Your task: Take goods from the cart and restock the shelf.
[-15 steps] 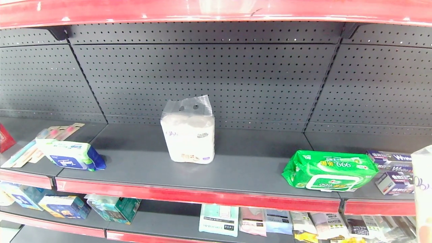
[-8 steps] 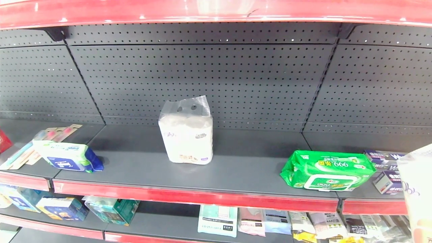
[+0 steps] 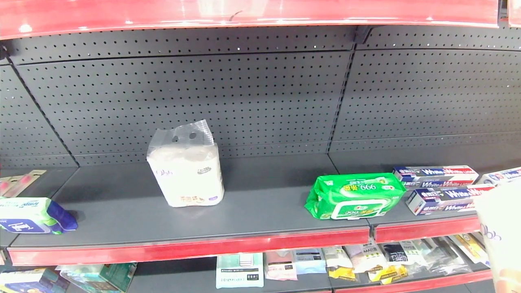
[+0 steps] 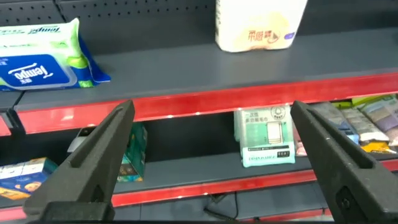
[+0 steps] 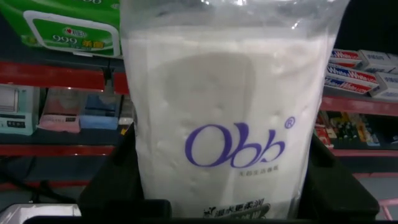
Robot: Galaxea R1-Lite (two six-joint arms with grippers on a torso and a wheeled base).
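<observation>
A white pack of toilet rolls stands upright between the jaws of my right gripper, which is shut on it. The same pack rises at the right edge of the head view, in front of the shelf's red lip. A matching pack stands on the grey shelf, left of centre. My left gripper is open and holds nothing. It hangs below and in front of the shelf edge, facing the standing pack.
Green wipes lie right of the standing pack, with toothpaste boxes beyond them. Blue-and-white wipes and toothbrush cards lie at the left. Between the standing pack and the green wipes the shelf is bare. The lower shelf holds several goods.
The head view has swung to the right, so the shelf and its goods sit further left in the picture. More of the held pack now shows at the right edge.
</observation>
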